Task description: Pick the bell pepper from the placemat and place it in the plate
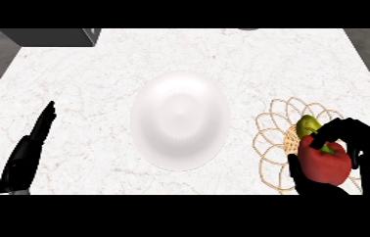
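1. Counter (94, 84): white marbled top, seen steeply from above.
2. Plate (180, 119): white, round, at the middle of the counter. Nothing lies on it.
3. Placemat (278, 128): pale woven mat with looped petal edges, right of the plate and apart from it; its lower right part is covered by the hand.
4. Bell pepper (325, 163): red body with a separate green-yellow mango up and left of it. It sits over the placemat, well to the right of the plate. Cannot tell whether it rests on the mat or is lifted off it.
5. Right hand (318, 186): black, at the lower right. Fingers curl over the top and right side of the pepper, thumb along its left side; the pepper is gripped between them.
6. Left hand (42, 126): black, at the left edge, fingers straight and pointing up, touching nothing. Resting, well apart from the plate.
7. Dark grey box (54, 36): at the top left corner of the counter.
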Controlling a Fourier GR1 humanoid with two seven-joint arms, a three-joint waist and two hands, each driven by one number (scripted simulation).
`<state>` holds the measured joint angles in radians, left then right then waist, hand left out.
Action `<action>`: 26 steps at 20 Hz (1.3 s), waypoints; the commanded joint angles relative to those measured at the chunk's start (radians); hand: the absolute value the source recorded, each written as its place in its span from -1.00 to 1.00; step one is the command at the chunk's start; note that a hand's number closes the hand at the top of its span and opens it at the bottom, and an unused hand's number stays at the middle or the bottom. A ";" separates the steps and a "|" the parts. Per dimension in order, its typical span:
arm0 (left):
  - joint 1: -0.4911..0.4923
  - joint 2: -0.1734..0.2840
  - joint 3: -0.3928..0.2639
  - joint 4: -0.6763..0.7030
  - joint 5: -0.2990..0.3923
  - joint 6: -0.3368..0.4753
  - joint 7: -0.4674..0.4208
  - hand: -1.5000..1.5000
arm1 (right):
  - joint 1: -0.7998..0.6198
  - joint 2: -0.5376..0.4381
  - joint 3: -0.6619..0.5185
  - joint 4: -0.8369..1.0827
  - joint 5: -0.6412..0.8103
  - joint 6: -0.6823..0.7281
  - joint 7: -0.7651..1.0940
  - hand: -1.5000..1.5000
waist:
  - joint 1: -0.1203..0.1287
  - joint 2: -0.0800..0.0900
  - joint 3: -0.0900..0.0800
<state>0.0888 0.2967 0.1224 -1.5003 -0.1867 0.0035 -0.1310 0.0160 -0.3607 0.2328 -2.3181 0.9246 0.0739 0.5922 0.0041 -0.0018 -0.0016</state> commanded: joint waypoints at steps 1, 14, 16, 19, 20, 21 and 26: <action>-0.028 -0.013 0.002 0.034 -0.012 0.008 -0.023 0.00 | -0.191 0.065 0.086 -0.037 0.014 0.118 0.118 1.00 | 0.005 0.002 0.000; 0.021 -0.014 0.018 0.023 -0.014 -0.019 -0.058 0.00 | -0.628 0.358 0.215 0.533 0.035 0.031 0.328 1.00 | 0.017 0.004 0.001; 0.033 -0.058 -0.041 -0.092 -0.039 -0.002 0.042 0.00 | -0.634 0.359 0.254 0.637 0.021 -0.046 0.325 1.00 | 0.023 0.004 0.002; -0.003 -0.060 -0.033 -0.022 -0.049 0.003 0.019 0.00 | -0.750 0.360 0.272 0.797 -0.058 -0.086 0.349 1.00 | 0.024 0.006 0.001; -0.014 -0.047 -0.014 -0.004 -0.048 0.004 0.004 0.00 | -0.761 0.360 0.287 0.859 -0.055 -0.159 0.338 1.00 | 0.021 0.006 0.001; -0.072 -0.023 0.021 0.070 -0.036 -0.007 -0.016 0.00 | -0.767 0.360 0.272 0.883 -0.081 -0.181 0.301 1.00 | 0.013 0.006 0.001; -0.023 -0.033 0.001 -0.021 -0.040 -0.023 0.035 0.00 | -0.822 0.361 0.308 1.099 -0.215 -0.283 0.232 1.00 | 0.021 0.006 0.002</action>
<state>0.0651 0.2659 0.1216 -1.5010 -0.2215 -0.0178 -0.1207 -0.7485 -0.0022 0.5278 -1.3753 0.7955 -0.1316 0.8727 0.0238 0.0038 -0.0003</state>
